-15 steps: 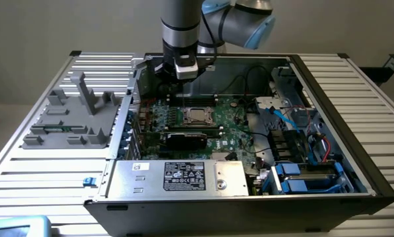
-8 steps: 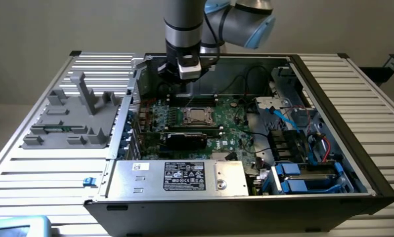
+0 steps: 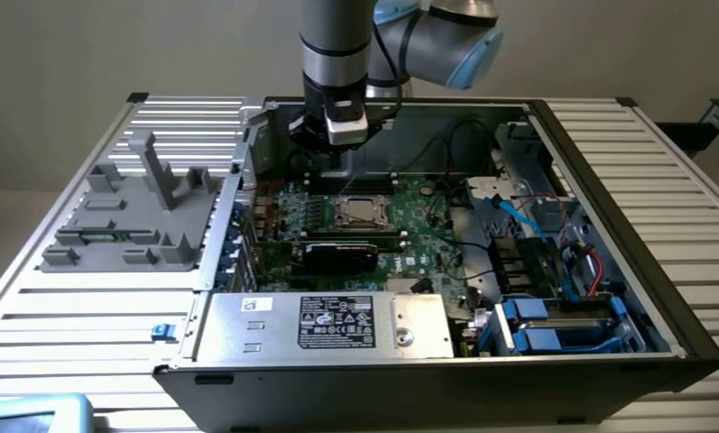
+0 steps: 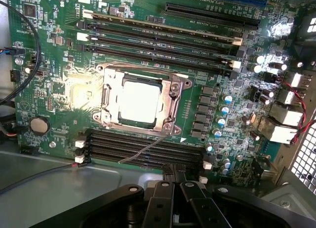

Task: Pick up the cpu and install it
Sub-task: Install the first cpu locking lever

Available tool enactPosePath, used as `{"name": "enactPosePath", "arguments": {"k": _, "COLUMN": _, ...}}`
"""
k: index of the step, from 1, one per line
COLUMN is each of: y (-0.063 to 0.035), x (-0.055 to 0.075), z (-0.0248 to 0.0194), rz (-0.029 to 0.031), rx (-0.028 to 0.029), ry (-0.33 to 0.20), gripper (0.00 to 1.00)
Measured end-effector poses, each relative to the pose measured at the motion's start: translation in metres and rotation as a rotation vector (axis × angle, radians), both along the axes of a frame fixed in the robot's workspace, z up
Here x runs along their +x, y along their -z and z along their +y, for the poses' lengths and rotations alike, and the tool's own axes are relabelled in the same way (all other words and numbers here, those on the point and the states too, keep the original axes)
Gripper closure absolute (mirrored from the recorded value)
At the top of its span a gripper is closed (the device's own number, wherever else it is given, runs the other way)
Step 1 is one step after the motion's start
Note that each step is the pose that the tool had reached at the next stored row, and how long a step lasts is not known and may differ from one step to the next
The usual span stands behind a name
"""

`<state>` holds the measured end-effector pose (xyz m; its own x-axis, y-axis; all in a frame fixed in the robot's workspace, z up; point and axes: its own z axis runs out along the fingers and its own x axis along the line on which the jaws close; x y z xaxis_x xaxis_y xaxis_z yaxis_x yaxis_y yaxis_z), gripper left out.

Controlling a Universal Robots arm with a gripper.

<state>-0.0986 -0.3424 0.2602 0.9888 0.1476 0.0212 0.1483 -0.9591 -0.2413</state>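
grey fixture (image 3: 124, 221): on the slatted table (image 3: 46, 307), at the exterior view's left of the open case (image 3: 456, 397).
gripper (image 3: 342, 135): above the motherboard (image 4: 49, 90), fingers (image 4: 163, 198) clenched together, holding nothing.
cpu (image 4: 139, 102): lying inside the socket frame (image 4: 172, 95), apart from the gripper.

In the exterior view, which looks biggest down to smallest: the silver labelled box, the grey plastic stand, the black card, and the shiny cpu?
1. silver labelled box and grey plastic stand: these look about alike, and the box seems nearer the camera, so I won't rank them.
2. black card.
3. cpu, smallest.
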Motion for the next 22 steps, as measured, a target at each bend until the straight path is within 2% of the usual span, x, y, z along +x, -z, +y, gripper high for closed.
{"name": "enactPosePath", "arguments": {"k": 11, "y": 0.0002, "x": -0.0035, "z": 0.0, "rz": -0.001, "rx": 0.0003, "ry": 0.016, "gripper": 0.89}}
{"name": "enactPosePath", "arguments": {"k": 14, "y": 0.0003, "x": -0.0036, "z": -0.0028, "rz": -0.001, "rx": 0.0007, "ry": 0.024, "gripper": 0.89}}
{"name": "enactPosePath", "arguments": {"k": 15, "y": 0.0004, "x": -0.0036, "z": -0.0041, "rz": -0.001, "rx": 0.0024, "ry": 0.026, "gripper": 0.89}}
{"name": "enactPosePath", "arguments": {"k": 16, "y": 0.0005, "x": -0.0036, "z": -0.0049, "rz": -0.001, "rx": 0.0067, "ry": 0.029, "gripper": 0.89}}
{"name": "enactPosePath", "arguments": {"k": 17, "y": 0.0008, "x": -0.0036, "z": -0.0051, "rz": -0.0008, "rx": 0.0171, "ry": 0.034, "gripper": 0.89}}
{"name": "enactPosePath", "arguments": {"k": 20, "y": 0.0018, "x": -0.0036, "z": -0.0051, "rz": -0.0004, "rx": 0.0541, "ry": 0.057, "gripper": 0.89}}
{"name": "enactPosePath", "arguments": {"k": 21, "y": 0.0023, "x": -0.0037, "z": -0.0051, "rz": -0.0006, "rx": 0.0628, "ry": 0.068, "gripper": 0.89}}
{"name": "enactPosePath", "arguments": {"k": 22, "y": 0.0031, "x": -0.0037, "z": -0.0051, "rz": -0.0009, "rx": 0.0665, "ry": 0.083, "gripper": 0.89}}
